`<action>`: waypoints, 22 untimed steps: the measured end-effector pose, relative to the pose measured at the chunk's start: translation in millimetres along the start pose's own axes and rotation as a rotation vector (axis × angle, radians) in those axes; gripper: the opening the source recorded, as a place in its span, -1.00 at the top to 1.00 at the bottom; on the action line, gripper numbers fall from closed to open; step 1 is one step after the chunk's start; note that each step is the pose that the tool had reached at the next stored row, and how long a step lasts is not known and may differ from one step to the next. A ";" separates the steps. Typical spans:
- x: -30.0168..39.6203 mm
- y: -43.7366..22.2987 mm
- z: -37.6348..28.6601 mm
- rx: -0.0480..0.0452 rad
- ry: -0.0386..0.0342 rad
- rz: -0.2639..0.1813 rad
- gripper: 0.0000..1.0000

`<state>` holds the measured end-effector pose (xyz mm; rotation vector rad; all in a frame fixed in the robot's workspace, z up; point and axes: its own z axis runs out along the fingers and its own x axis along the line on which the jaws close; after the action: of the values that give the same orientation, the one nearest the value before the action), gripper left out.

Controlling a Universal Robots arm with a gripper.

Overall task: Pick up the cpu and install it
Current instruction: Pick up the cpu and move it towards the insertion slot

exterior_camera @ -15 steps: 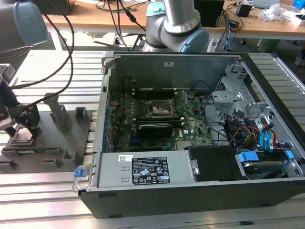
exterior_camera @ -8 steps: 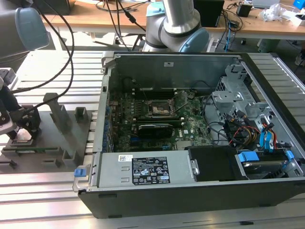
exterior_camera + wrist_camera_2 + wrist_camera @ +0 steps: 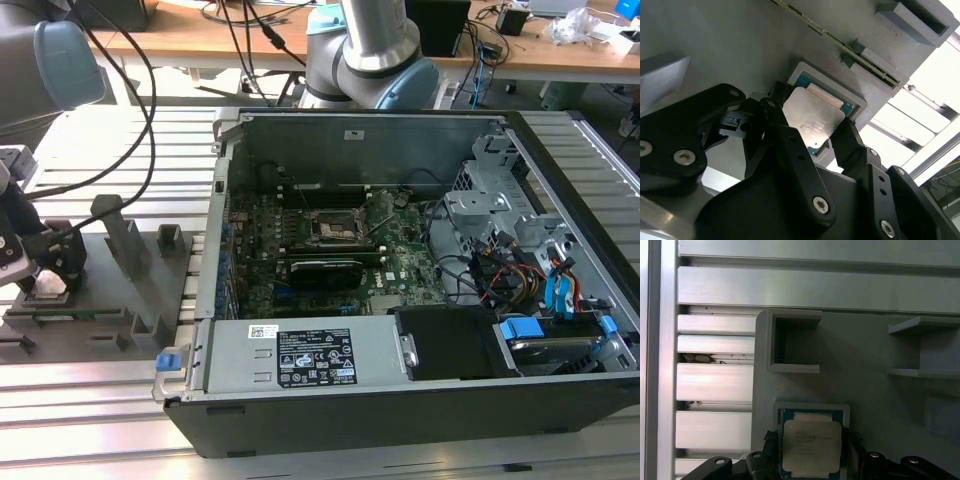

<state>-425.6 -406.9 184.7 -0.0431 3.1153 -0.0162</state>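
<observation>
The cpu point(image 3: 812, 116), a flat square chip with a shiny metal top and a green rim, lies in a shallow square recess of the grey fixture tray point(image 3: 120, 290). In the exterior view it is a pale square point(image 3: 48, 286) at the far left. My black gripper point(image 3: 811, 119) reaches down over it, and its two fingertips point(image 3: 774, 111) press against opposite edges of the chip. The first wrist view shows the cpu point(image 3: 812, 445) between the same fingers point(image 3: 771, 438). The black socket frame point(image 3: 335, 228) sits on the motherboard inside the open computer case point(image 3: 400, 400).
Upright grey pegs and blocks point(image 3: 118, 232) rise from the tray beside the gripper. A thin strip point(image 3: 840, 42) lies in a slot of the tray. The case walls point(image 3: 360, 145), drive cage point(image 3: 500, 200) and cables point(image 3: 520, 275) surround the motherboard. Ribbed aluminium table point(image 3: 715, 382) lies underneath.
</observation>
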 end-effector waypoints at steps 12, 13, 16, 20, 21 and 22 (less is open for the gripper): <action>0.0 0.0 0.5 0.0000 0.0000 0.000 -0.09; 0.0 0.0 0.5 0.0000 0.0000 0.000 -0.09; 0.0 0.0 0.5 0.0000 0.0000 0.000 -0.09; 0.0 0.0 0.5 0.0000 0.0000 0.000 -0.09; 0.0 0.1 0.6 0.0000 0.0000 0.000 -0.09; 0.0 0.1 0.5 0.0000 0.0000 0.000 -0.09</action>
<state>-425.6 -406.9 184.2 -0.0431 3.1153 -0.0162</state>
